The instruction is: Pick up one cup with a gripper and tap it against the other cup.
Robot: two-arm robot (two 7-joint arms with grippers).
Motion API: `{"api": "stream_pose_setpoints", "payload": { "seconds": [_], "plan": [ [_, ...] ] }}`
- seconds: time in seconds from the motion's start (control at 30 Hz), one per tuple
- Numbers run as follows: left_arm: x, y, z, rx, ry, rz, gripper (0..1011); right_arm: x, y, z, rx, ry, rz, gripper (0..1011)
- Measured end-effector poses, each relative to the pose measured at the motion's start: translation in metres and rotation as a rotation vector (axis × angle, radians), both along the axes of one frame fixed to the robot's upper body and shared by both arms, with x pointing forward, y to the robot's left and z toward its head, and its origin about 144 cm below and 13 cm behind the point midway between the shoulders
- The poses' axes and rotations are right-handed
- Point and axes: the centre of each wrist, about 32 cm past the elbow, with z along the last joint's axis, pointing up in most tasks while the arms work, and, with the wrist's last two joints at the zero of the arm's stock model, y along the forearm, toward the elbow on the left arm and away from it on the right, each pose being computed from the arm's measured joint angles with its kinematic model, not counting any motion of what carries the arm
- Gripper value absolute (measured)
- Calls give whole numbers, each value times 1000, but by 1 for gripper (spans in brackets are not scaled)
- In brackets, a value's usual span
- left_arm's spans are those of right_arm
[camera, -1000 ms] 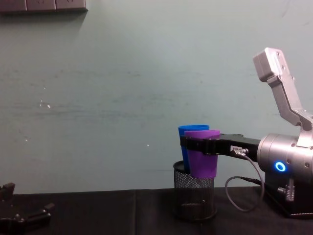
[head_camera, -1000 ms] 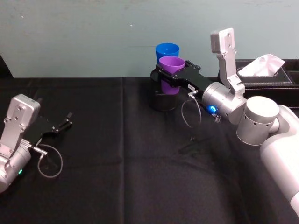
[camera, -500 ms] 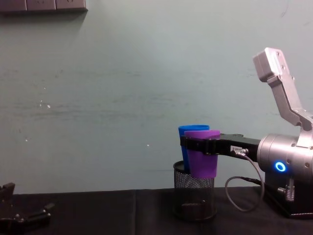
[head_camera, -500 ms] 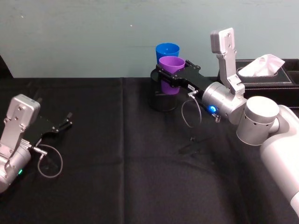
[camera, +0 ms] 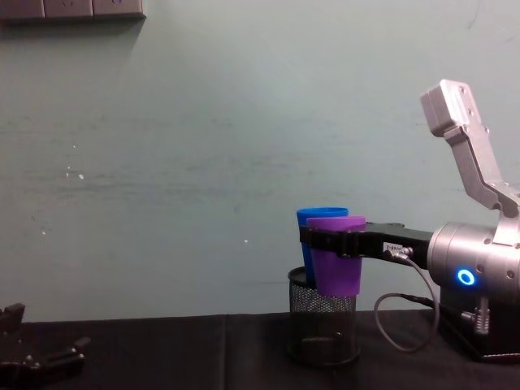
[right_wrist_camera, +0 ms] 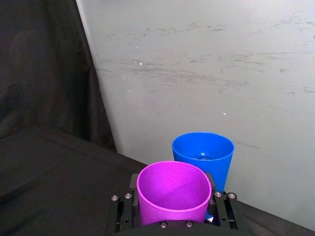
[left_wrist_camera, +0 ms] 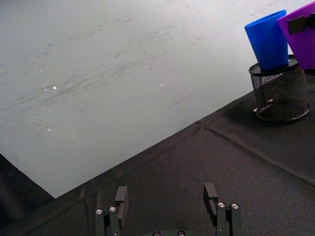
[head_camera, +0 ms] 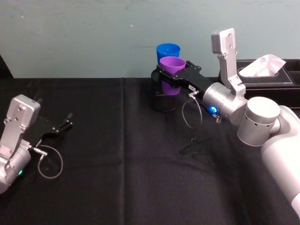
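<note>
Black against black at the near left: found the left tool point(head_camera: 67, 122) parked low over the table point(head_camera: 122, 178), grey wrist angled up toward the body, fingers point(left_wrist_camera: 210, 194) spread wide with nothing between them. Saw it cut off at the lower edge of the chest view, so made out little more there than dark finger ends.

Farther in and to the right, followed the right arm point(head_camera: 229, 105) up from the lower right corner, bent at a rounded silver joint, then stretched forward and leftward, roughly level. Noted a glowing blue ring point(camera: 465, 277) at the wrist and a grey bracket point(camera: 467, 154) standing up above it. Lost the upper arm past the right edge.

At its end, found the right tool point(head_camera: 174, 70) raised above the table, long black fingers point(camera: 357, 241) pressed on either side of the purple cup point(right_wrist_camera: 173, 191), pinching it just below the rim. Held upright, mouth up, clear of the table, in front of the black mesh pen holder point(camera: 323, 329), base about level with the holder's rim.

Directly behind, near the pale wall point(head_camera: 93, 37), saw the blue cup point(right_wrist_camera: 203, 152) standing on top of that holder, rim a little higher than the purple one. Could not tell whether the two cups touched: walls overlapped in the chest view, no gap visible. Lower part of the blue cup partly hidden by the purple cup. Purple cup's base visible below the tool in the head view, its far side cut off at the edge of the left wrist view.
</note>
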Motion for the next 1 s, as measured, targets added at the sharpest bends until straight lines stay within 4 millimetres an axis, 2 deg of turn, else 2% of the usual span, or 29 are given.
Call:
{"api": "stream_pose_setpoints", "payload": {
  "seconds": [1.0],
  "plan": [
    [0,0,0,0,0,0,1000,0,0,0,0,0,0,744]
  ]
}}
